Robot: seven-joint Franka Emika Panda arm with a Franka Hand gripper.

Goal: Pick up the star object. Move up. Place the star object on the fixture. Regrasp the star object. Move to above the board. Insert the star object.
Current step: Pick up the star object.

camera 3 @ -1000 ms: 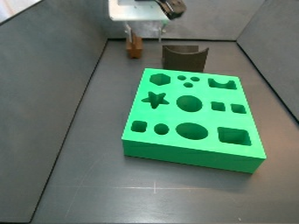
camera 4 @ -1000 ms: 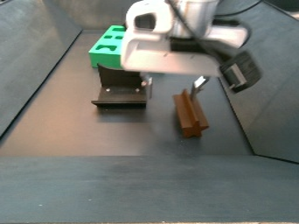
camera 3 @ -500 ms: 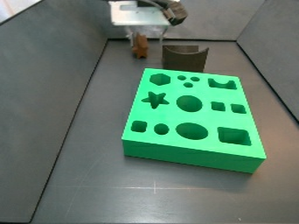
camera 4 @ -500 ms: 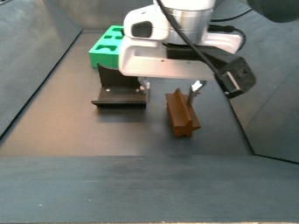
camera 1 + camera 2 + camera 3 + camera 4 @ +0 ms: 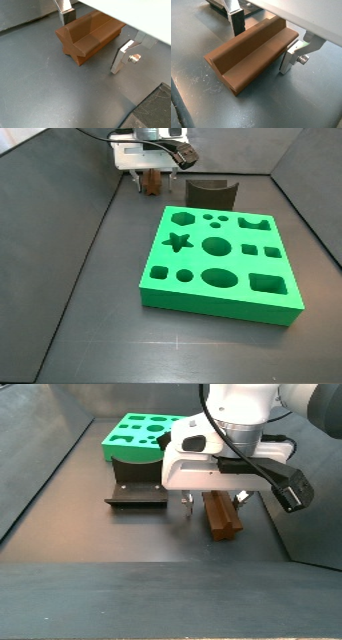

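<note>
Star object (image 5: 250, 54) lies on the floor, long brown prism, between the gripper (image 5: 264, 42) fingers; jaws open, plates either side, not clamped. Fixture (image 5: 138, 487) just beside, board (image 5: 139, 433) behind. Risk: uneven finger contact on ridges twists or slips it when closing

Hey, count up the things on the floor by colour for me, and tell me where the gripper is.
Brown: 1, the star object, lying on the floor
Green: 1, the board
Dark: 1, the fixture
Total: 3
The gripper is down over the star object, one finger on each side, with gaps showing in both wrist views.
</note>
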